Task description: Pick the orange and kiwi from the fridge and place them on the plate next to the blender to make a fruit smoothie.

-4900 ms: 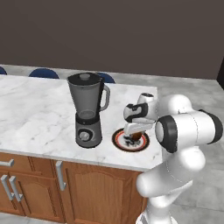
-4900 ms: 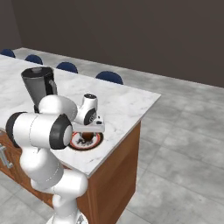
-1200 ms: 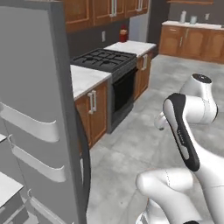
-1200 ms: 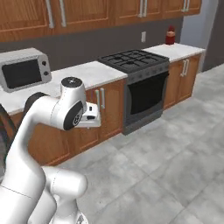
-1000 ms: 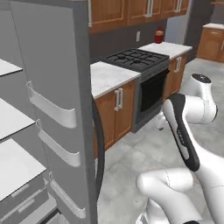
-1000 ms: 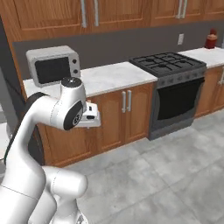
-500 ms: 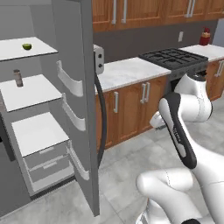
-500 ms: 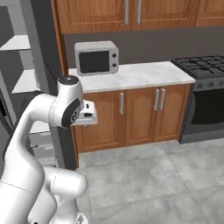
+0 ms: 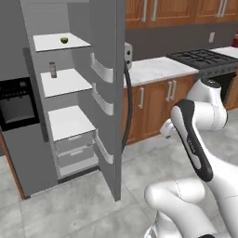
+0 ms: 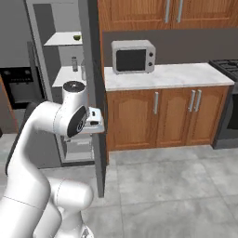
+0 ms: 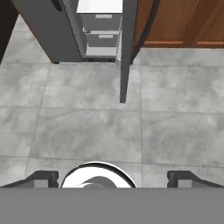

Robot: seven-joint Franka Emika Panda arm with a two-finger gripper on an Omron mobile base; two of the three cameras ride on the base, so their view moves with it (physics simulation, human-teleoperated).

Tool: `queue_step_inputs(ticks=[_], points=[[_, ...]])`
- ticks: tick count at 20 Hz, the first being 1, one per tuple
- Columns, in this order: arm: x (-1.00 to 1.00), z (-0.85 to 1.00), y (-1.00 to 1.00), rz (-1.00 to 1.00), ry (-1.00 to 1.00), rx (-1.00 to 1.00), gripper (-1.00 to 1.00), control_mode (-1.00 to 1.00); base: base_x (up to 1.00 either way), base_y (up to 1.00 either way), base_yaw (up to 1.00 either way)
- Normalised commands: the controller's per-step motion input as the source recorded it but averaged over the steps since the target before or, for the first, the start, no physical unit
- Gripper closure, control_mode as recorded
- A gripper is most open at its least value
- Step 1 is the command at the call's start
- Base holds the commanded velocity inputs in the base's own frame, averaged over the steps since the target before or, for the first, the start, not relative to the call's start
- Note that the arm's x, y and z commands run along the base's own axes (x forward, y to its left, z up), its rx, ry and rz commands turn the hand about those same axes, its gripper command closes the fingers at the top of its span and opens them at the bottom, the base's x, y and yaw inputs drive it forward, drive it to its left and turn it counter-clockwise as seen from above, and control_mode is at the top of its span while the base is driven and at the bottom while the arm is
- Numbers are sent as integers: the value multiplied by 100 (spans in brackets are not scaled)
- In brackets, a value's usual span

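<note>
Wide, empty hand (image 11: 112,177) above floor; open fridge door (image 9: 108,88) before kiwi (image 9: 64,40).

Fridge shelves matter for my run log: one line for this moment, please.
fridge: door open | kiwi: top shelf | hand: open, empty, over floor

Glossy white rounded arm segments, dark grey joint bands, white hand housing
</note>
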Motion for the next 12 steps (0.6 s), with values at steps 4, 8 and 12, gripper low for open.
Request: queue_step_inputs(ticks=[4,8,12], points=[[0,0,0,0,0,0,-100,100,-1,100,9],[0,0,0,0,0,0,-100,100,36,100,0],[0,0,0,0,0,0,-100,100,95,74,-4]])
